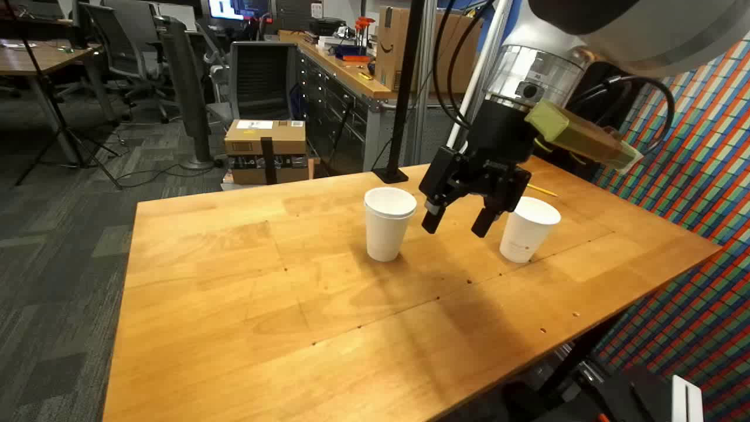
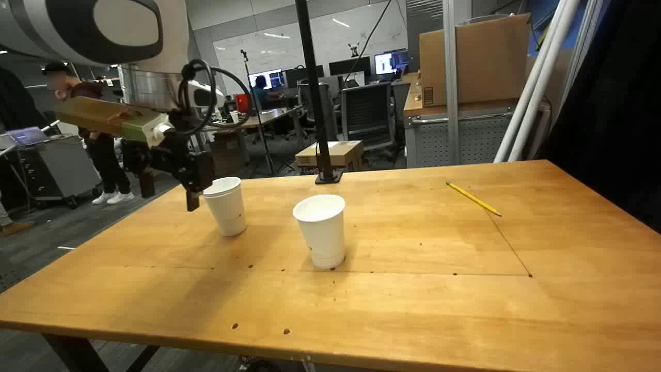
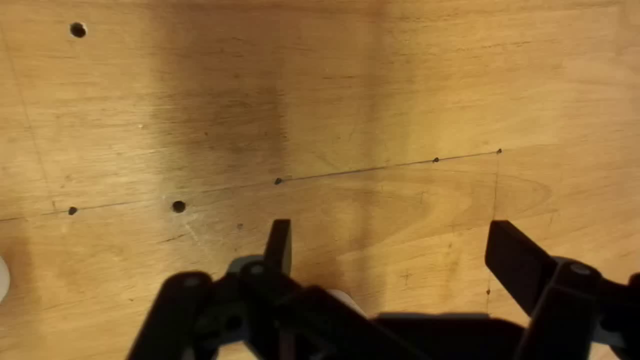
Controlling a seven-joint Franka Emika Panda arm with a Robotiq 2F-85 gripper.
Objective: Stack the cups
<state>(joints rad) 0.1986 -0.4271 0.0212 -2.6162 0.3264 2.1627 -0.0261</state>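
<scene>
Two white paper cups stand upright on the table. In an exterior view, a cup [image 1: 387, 234] stands left of my gripper [image 1: 457, 224]; a double rim line shows, and I cannot tell if it is nested cups. A single-rim cup [image 1: 525, 231] with faint print is to the right. In an exterior view, the double-rim cup [image 2: 227, 211] is just right of my gripper [image 2: 170, 195], and the single-rim cup [image 2: 323, 235] is farther right. My gripper is open and empty, above the table. In the wrist view, a cup [image 3: 346, 301] is mostly hidden behind my gripper [image 3: 390, 232]; another cup [image 3: 2, 279] shows at the left edge.
The wooden table [image 1: 252, 305] has a drawn line with small holes. A yellow pencil [image 2: 472, 198] lies on it towards the back right in an exterior view. A black post [image 2: 328, 177] stands at the table's back edge.
</scene>
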